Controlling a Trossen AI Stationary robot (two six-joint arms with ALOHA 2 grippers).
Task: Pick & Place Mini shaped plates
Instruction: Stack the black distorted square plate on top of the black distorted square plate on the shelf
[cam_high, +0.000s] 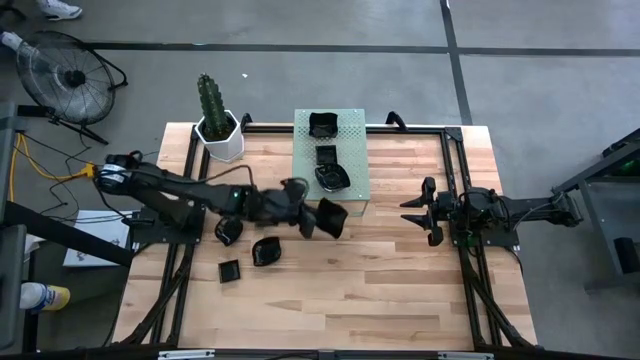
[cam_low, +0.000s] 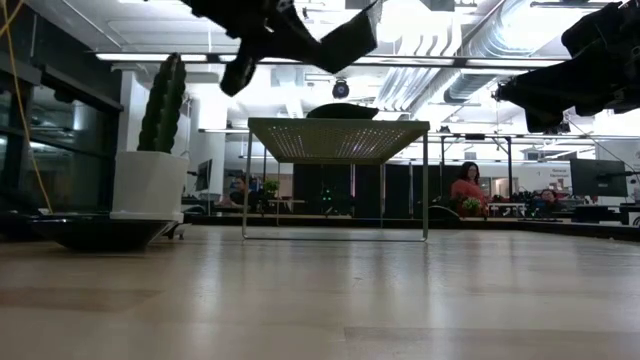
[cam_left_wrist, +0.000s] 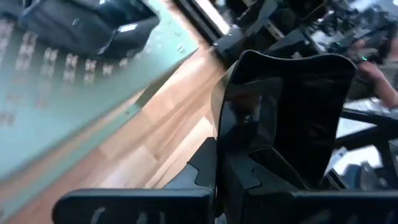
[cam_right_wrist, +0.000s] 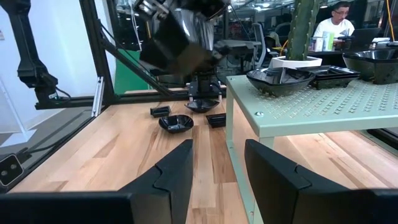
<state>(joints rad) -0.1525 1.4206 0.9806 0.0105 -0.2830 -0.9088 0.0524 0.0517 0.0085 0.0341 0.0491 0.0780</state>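
My left gripper reaches in from the table's left and is shut on a square glossy black mini plate, held in the air just in front of the pale green perforated stand. Three black plates rest on the stand's top. Four more lie on the wood near the left arm. My right gripper waits open at the table's right with nothing between its fingers. My left gripper pinches the square plate between its two fingers at the rim nearest the wrist. The fingers come from the table's left, slanting slightly downward. The plate is lifted well clear of the table and stands tilted on edge beyond the fingertips.
A white hexagonal pot with a cactus stands at the far left of the table. Black frame rails run along the table's sides. Bare wood lies toward the near edge. People sit in the room behind.
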